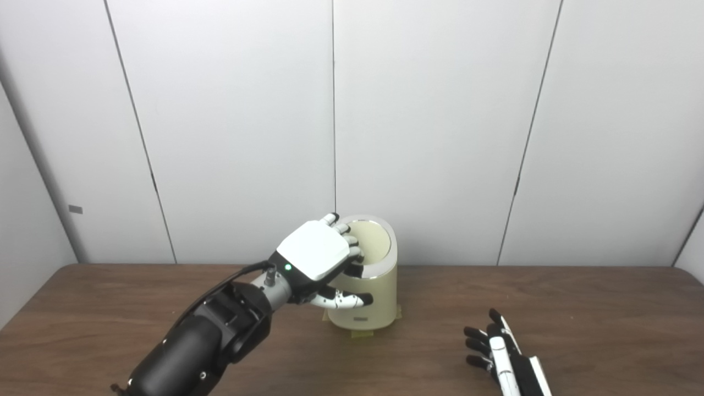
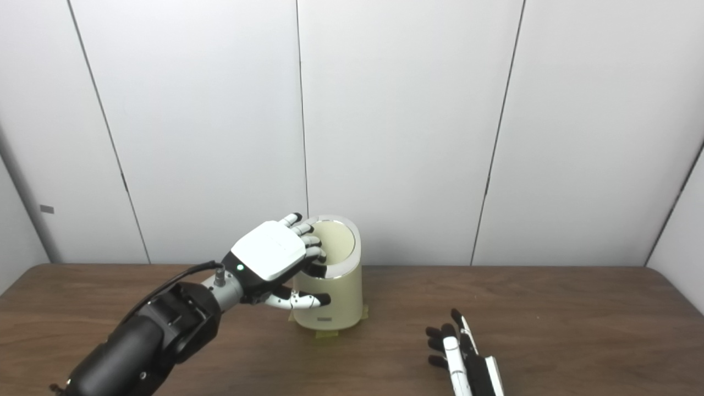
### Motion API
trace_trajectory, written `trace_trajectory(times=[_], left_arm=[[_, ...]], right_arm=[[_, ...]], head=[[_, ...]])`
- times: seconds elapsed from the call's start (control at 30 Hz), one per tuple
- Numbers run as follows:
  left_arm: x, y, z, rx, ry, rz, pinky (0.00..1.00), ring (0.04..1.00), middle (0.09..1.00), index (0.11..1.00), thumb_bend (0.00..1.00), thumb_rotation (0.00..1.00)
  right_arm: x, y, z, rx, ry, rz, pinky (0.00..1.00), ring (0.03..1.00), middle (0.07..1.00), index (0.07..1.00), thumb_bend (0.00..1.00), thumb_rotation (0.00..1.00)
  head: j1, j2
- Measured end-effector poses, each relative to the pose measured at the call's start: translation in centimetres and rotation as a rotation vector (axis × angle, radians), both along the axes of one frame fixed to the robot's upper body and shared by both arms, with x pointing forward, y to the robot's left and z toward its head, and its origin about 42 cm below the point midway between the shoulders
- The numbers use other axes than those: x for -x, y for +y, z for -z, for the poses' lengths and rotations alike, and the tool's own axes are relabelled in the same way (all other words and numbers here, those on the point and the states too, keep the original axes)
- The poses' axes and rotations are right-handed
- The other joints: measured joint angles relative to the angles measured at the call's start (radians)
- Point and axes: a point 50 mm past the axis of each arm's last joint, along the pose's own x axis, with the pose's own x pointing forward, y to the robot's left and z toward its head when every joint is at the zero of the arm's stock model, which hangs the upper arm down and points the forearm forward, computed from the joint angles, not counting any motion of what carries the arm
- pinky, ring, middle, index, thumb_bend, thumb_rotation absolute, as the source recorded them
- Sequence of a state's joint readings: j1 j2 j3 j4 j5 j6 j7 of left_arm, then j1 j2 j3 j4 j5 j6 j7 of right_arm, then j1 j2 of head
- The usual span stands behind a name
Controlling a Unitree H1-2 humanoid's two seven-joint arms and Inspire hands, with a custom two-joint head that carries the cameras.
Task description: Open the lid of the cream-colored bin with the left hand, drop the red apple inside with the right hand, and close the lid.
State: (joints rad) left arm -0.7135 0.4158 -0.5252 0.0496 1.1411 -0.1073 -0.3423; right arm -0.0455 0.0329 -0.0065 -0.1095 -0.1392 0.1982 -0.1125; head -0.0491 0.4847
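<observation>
Cream-colored cylindrical bin (image 1: 368, 297) of smooth plastic stands upright on the brown wood-grain surface (image 1: 577, 308), near its back edge. Its round lid (image 1: 369, 245) with a silver rim slopes toward the front. The left hand (image 1: 316, 256) covers the lid's left part, fingers on the lid, thumb against the wall. The right hand (image 1: 503, 355) is held above the surface, spread and empty, well apart.

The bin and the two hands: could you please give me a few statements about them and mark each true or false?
1. The left hand rests on the lid of the bin. True.
2. The right hand holds an apple. False: it is empty, fingers apart, low over the table.
3. The bin lies on its side. False: it stands upright.
4. No apple is in view. True.
</observation>
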Motion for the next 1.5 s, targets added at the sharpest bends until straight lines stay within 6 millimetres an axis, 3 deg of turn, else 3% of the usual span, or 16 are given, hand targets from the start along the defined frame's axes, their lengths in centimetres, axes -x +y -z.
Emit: trace_trajectory(times=[0.23, 0.4, 0.5, 0.57, 0.67, 0.77, 0.87, 0.97, 1.13, 1.17, 1.23, 1.4, 1.5], left_arm=[[0.1, -0.1, 0.0, 0.001, -0.006, 0.015, 1.0, 0.936, 0.875, 0.77, 0.5, 0.91], [0.3, 0.3, 0.4, 0.03, 0.003, 0.019, 0.95, 0.895, 0.841, 0.785, 0.5, 0.88], [0.8, 0.9, 0.8, 0.107, 0.013, 0.015, 0.88, 0.859, 0.821, 0.813, 0.48, 0.83], [1.6, 1.1, 1.6, 0.21, 0.019, 0.01, 0.75, 0.786, 0.786, 0.81, 0.45, 0.74], [2.9, 1.0, 2.5, 0.418, 0.024, -0.008, 0.67, 0.771, 0.808, 0.854, 0.42, 0.77], [3.8, 1.0, 1.8, 0.603, 0.046, -0.026, 0.68, 0.806, 0.86, 0.901, 0.39, 0.82], [4.5, 1.6, -0.2, 0.773, 0.033, -0.046, 0.69, 0.836, 0.89, 0.916, 0.38, 0.83], [5.7, 2.3, -1.2, 0.865, 0.022, -0.046, 0.75, 0.884, 0.914, 0.942, 0.36, 0.83], [8.3, 3.9, 0.9, 0.965, 0.096, -0.109, 0.77, 0.878, 0.894, 0.937, 0.38, 0.89], [8.8, 4.2, 1.5, 0.986, 0.114, -0.122, 0.76, 0.865, 0.877, 0.918, 0.36, 0.82], [10.4, 5.0, 2.6, 1.065, 0.147, -0.152, 0.76, 0.848, 0.859, 0.903, 0.33, 0.77], [12.6, 6.4, 4.3, 1.214, 0.224, -0.202, 0.85, 0.849, 0.847, 0.909, 0.3, 0.81], [13.3, 7.4, 5.3, 1.277, 0.254, -0.251, 0.83, 0.846, 0.845, 0.905, 0.31, 0.85]], right_arm=[[0.2, -0.1, -0.2, 0.0, 0.013, 0.002, 0.69, 0.786, 0.768, 0.952, 0.37, 1.0], [0.2, -0.1, -0.2, -0.002, 0.014, 0.002, 0.7, 0.796, 0.772, 0.955, 0.37, 1.0], [0.2, -0.1, -0.3, -0.006, 0.014, 0.001, 0.7, 0.799, 0.772, 0.952, 0.38, 1.0], [0.2, -0.1, -0.3, -0.008, 0.014, 0.002, 0.7, 0.801, 0.772, 0.954, 0.38, 1.0], [0.3, -0.3, -0.4, -0.014, 0.017, 0.003, 0.71, 0.798, 0.776, 0.957, 0.37, 1.0], [0.3, -0.3, -0.4, -0.019, 0.02, 0.003, 0.68, 0.782, 0.776, 0.949, 0.37, 1.0], [0.3, -0.4, -0.5, -0.016, 0.021, 0.002, 0.68, 0.78, 0.775, 0.938, 0.37, 1.0], [0.5, -0.6, -0.7, -0.01, 0.027, -0.001, 0.68, 0.78, 0.775, 0.93, 0.36, 1.0], [0.5, -0.6, -0.7, -0.012, 0.031, 0.0, 0.67, 0.773, 0.773, 0.925, 0.35, 1.0], [0.5, -0.6, -0.7, -0.013, 0.031, -0.002, 0.68, 0.778, 0.775, 0.926, 0.35, 1.0], [0.6, -0.6, -0.7, -0.013, 0.03, -0.003, 0.68, 0.781, 0.772, 0.92, 0.37, 1.0], [0.8, -0.8, -0.9, -0.008, 0.031, -0.001, 0.64, 0.751, 0.748, 0.848, 0.36, 1.0], [1.4, -0.9, -1.3, -0.014, 0.016, 0.004, 0.64, 0.745, 0.741, 0.836, 0.36, 1.0]], head=[[0.002, 0.003], [-0.002, 0.005], [-0.005, 0.009], [-0.005, 0.011], [-0.005, 0.011], [-0.005, 0.012], [-0.003, 0.014], [-0.003, 0.014], [-0.006, 0.015], [-0.008, 0.015], [-0.006, 0.02], [-0.012, 0.028], [-0.014, 0.031]])
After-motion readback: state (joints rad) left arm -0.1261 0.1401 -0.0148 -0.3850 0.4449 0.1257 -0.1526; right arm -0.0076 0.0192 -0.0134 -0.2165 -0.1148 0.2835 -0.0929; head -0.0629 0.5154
